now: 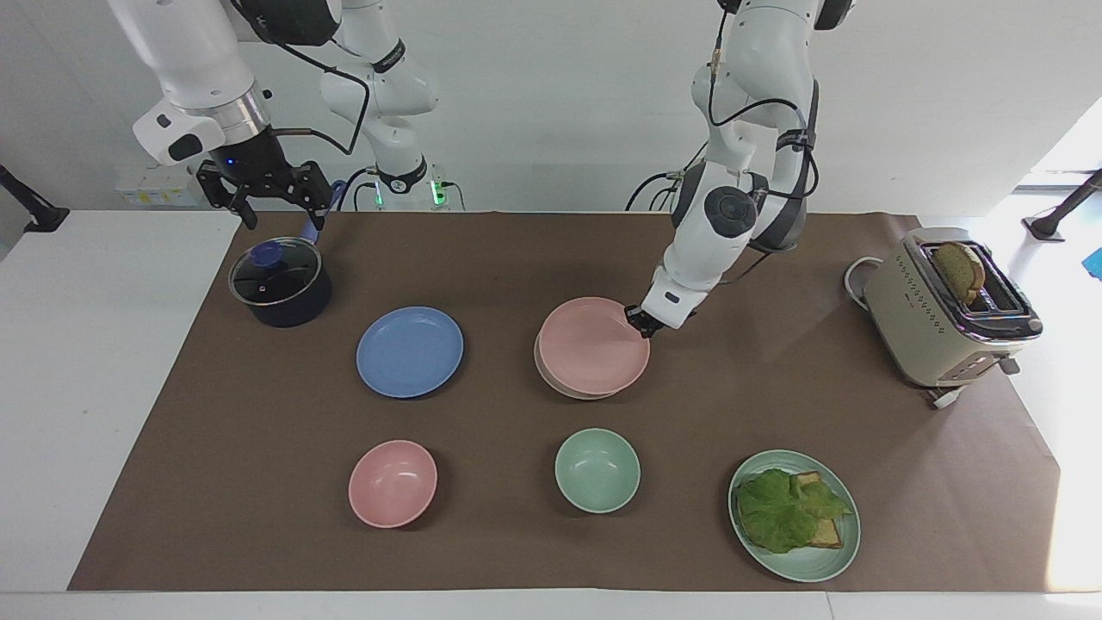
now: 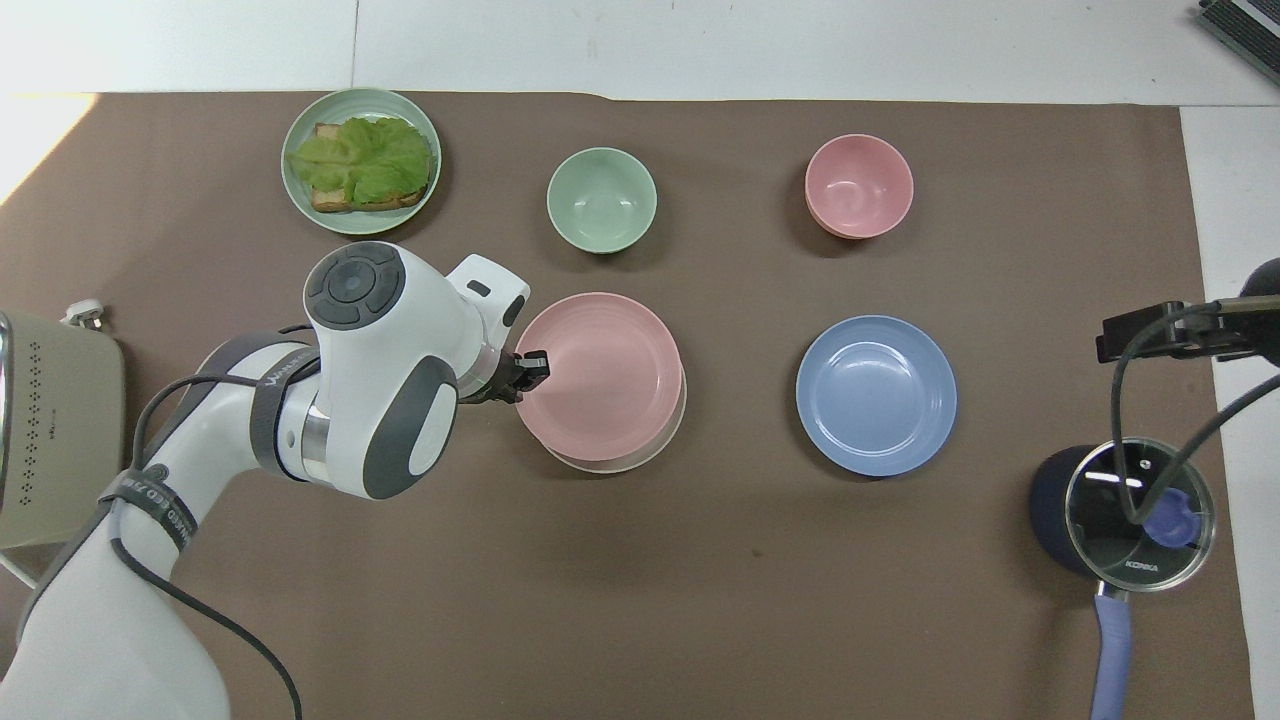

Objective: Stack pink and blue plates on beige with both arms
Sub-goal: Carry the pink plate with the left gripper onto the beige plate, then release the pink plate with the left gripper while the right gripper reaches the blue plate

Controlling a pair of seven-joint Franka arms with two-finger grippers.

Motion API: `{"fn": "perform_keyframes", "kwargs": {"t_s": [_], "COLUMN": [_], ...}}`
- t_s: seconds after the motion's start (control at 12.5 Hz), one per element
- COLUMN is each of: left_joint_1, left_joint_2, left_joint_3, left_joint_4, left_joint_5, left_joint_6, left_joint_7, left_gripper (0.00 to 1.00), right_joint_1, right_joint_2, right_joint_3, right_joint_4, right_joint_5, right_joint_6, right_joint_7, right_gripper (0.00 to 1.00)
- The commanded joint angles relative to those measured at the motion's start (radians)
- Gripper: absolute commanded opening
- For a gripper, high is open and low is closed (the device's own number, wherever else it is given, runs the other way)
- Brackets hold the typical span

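The pink plate (image 1: 594, 344) (image 2: 600, 370) lies on the beige plate (image 1: 551, 379) (image 2: 620, 462), covering all but a thin crescent of it. My left gripper (image 1: 641, 320) (image 2: 530, 365) is low at the pink plate's rim, on the side toward the left arm's end of the table, shut on that rim. The blue plate (image 1: 410, 351) (image 2: 876, 395) rests flat on the brown mat beside the stack, toward the right arm's end. My right gripper (image 1: 265, 194) hangs open and empty above the lidded pot, and that arm waits.
A dark pot with a glass lid (image 1: 280, 282) stands toward the right arm's end. Farther from the robots are a pink bowl (image 1: 393, 483), a green bowl (image 1: 597, 470) and a green plate (image 1: 831, 560) with toast and lettuce. A cream toaster (image 1: 943, 310) stands at the left arm's end.
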Motion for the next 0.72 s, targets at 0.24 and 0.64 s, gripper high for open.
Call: {"fn": "perform_keyframes", "kwargs": {"t_s": [0.24, 0.64], "left_joint_1": [0.01, 0.176], "left_joint_2": [-0.037, -0.049], "left_joint_3": [0.031, 0.036], "left_joint_4": [0.005, 0.095], "left_joint_5": [-0.014, 0.152], "left_joint_6": [-0.062, -0.153], "left_joint_7": [0.019, 0.188], "left_gripper": [1.0, 1.0], "right_joint_1": [-0.028, -0.03], "right_joint_2": [-0.018, 0.079], "right_joint_3": [0.006, 0.009], "right_joint_4": [-0.139, -0.275], "right_joint_5": [0.008, 0.008], "right_joint_6": [0.129, 0.352], "right_joint_7": [-0.013, -0.022], "right_gripper": [1.0, 1.0]}}
